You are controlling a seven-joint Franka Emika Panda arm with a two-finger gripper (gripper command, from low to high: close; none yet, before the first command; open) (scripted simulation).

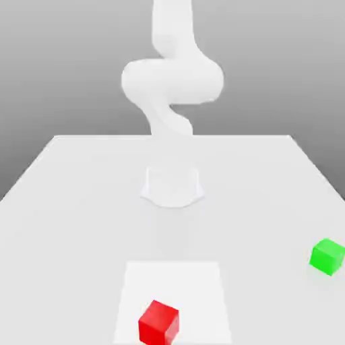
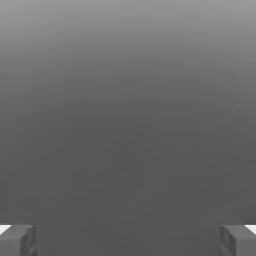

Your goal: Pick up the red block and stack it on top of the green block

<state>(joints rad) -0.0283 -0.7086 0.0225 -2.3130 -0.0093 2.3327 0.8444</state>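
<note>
Red block (image 1: 159, 323) on pale square (image 1: 175, 283) — ungrasped | gripper (image 2: 128, 241) wide, empty | step: pickup — next: reach over it

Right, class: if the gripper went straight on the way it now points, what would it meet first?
The hand view shows nothing between the open gripper's fingers or ahead, just plain grey; the way looks free, though depth is unclear.

- A simulated robotics lab rather than a furnished room
- A white robot arm (image 1: 174, 81) stands on a broad, pale table (image 1: 74, 222)
- A plain grey gradient backdrop (image 1: 54, 67) rises behind
- Two plain cubes, a red block (image 1: 159, 323) and a green block (image 1: 327, 257)
</note>
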